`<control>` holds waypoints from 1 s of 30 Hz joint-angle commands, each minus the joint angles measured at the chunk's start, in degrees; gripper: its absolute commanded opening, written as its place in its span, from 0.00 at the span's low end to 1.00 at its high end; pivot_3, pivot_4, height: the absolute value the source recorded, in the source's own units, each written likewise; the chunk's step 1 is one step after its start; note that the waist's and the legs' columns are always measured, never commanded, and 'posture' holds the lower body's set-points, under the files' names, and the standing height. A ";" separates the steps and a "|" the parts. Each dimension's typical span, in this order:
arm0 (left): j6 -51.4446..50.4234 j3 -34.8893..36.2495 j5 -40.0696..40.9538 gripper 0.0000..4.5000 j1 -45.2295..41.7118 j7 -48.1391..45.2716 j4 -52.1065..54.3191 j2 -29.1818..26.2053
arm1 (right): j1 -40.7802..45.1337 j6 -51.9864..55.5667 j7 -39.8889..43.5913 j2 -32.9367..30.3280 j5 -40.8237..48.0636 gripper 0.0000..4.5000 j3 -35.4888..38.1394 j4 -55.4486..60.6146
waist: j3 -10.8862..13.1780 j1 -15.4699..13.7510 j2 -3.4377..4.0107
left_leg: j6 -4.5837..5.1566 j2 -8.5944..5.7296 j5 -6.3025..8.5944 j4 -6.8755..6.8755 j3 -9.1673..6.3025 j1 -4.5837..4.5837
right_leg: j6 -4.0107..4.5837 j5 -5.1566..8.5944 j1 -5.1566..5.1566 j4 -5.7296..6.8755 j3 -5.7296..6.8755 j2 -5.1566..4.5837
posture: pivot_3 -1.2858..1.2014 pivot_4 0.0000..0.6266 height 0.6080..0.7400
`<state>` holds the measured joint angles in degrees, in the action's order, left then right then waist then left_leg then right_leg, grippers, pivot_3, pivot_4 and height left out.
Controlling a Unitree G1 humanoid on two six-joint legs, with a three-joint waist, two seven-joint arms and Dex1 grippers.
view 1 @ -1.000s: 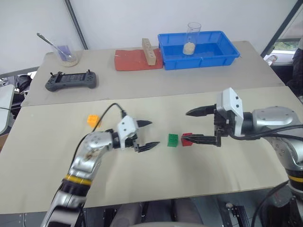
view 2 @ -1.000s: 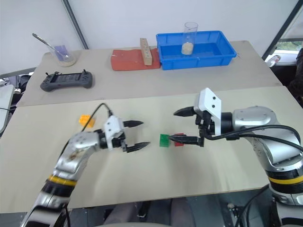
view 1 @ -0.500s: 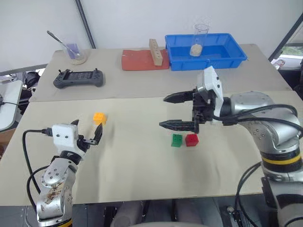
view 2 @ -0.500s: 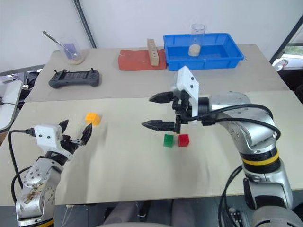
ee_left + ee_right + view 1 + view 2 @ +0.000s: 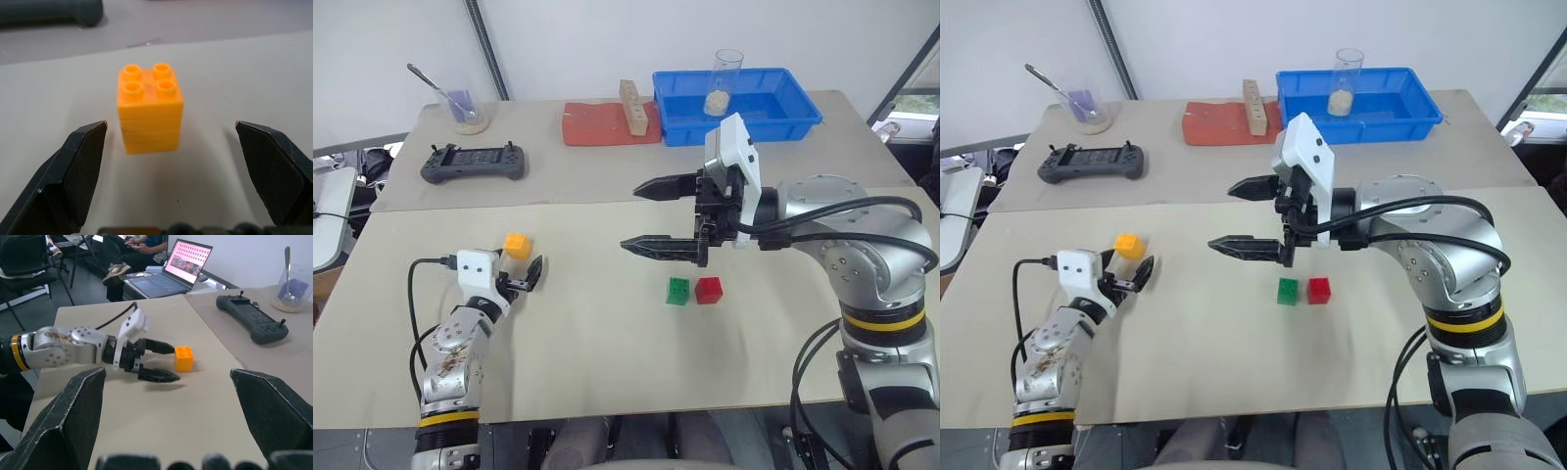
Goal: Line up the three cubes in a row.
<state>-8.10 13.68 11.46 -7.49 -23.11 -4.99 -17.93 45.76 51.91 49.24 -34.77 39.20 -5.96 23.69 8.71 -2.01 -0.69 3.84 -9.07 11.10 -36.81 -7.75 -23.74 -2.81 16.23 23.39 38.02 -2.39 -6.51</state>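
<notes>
The orange-yellow cube (image 5: 149, 108) stands alone on the near table's left side, just ahead of my left gripper (image 5: 522, 274). That gripper lies low and level, open, with its fingertips (image 5: 88, 142) flanking the cube without touching it. The green cube (image 5: 678, 291) and red cube (image 5: 709, 290) sit side by side in the middle of the table, green on the left. My right gripper (image 5: 630, 215) hangs open and empty above the table, pointing left, up and left of the green cube. The right wrist view looks across at the left gripper (image 5: 168, 362) and the orange cube (image 5: 184, 358).
On the far table stand a blue tray (image 5: 783, 116) holding a glass beaker (image 5: 727, 78), a red mat (image 5: 597, 127) with a tall wooden block (image 5: 631, 106), a dark handheld controller (image 5: 473, 162) and a glass bowl with a spoon (image 5: 465, 113). A seam (image 5: 558, 204) divides the tables.
My left gripper has swung left from beside the green cube to the orange cube, still open. My right gripper has moved up and left.
</notes>
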 commanded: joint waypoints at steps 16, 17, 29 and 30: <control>3.02 -2.71 1.45 0.29 -4.33 -4.34 -1.21 -3.15 | -1.37 0.30 -1.79 -2.51 1.13 1.00 3.33 3.59 | 0.00 0.15 0.00 | 0.03 -0.02 -0.02 0.00 0.01 -0.01 | 0.00 0.00 0.01 0.02 0.00 -0.01 | 0.52 0.24 1.00; 2.34 -5.04 2.02 0.29 -5.00 -8.56 0.90 -4.61 | -2.43 -0.36 -0.85 -3.73 0.75 1.00 3.55 3.84 | 0.00 0.10 -0.01 | 0.03 -0.02 -0.01 0.00 0.01 -0.02 | 0.00 0.00 0.01 0.02 0.00 -0.01 | 0.52 0.24 1.00; 6.23 -27.24 2.75 0.29 -16.19 -44.87 -0.55 -10.97 | -13.30 -6.73 6.16 -12.79 -1.75 1.00 3.97 6.68 | 0.01 1.49 -0.01 | 0.09 0.03 0.01 0.07 0.06 -0.07 | -0.05 -0.03 0.08 -0.03 -0.01 -0.06 | 0.52 0.24 1.00; 7.42 -28.58 2.15 0.29 -17.21 -46.36 -2.33 -10.49 | -13.69 -6.80 6.11 -12.94 -1.84 1.00 4.04 6.85 | 0.01 1.53 -0.01 | 0.09 0.04 0.00 0.07 0.06 -0.07 | -0.05 -0.03 0.08 -0.03 0.00 -0.05 | 0.52 0.24 1.00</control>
<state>-3.59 -13.09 14.57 -23.09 -65.99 -5.45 -28.79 32.04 46.67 55.02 -47.05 37.25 -3.50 28.23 8.72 -0.47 -0.70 3.93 -9.04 11.09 -36.75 -7.69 -23.81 -2.86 16.20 23.48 37.98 -2.40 -6.56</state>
